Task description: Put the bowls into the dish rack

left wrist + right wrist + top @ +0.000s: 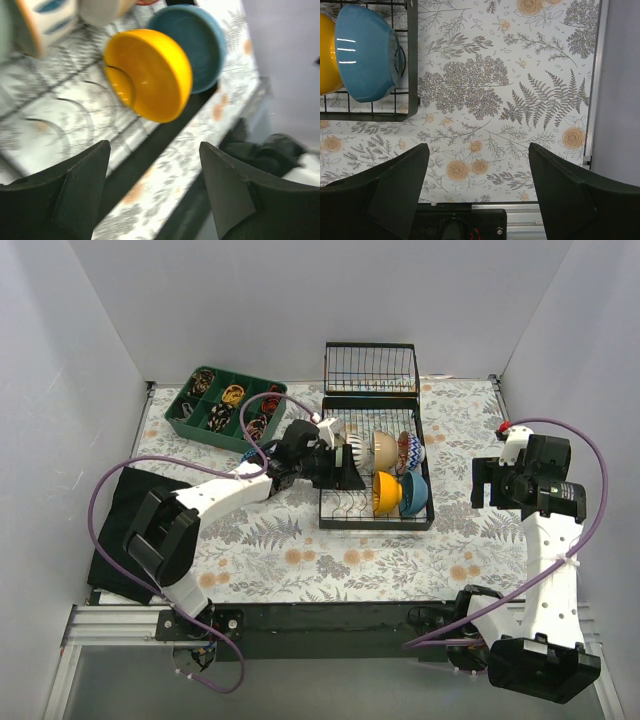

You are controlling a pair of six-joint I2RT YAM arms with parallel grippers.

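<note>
the dish rack [372, 524] is filled on its right half: an orange-yellow bowl [150, 75] and a solid blue bowl [367, 52] stand on edge in the near row, with a beige bowl [385, 448] and a blue patterned bowl [412, 450] behind them. its near-left part holds nothing. the left gripper [155, 145] hangs over that gap with fingers spread, and a pale bowl [352, 447] sits just beyond it. right of the rack, open tabletop [520, 100] runs to the right wall, where the right gripper [478, 146] hovers with fingers wide. the wire basket section [370, 368] closes the far side, and a green compartment tray [225, 405] the far left.
</note>
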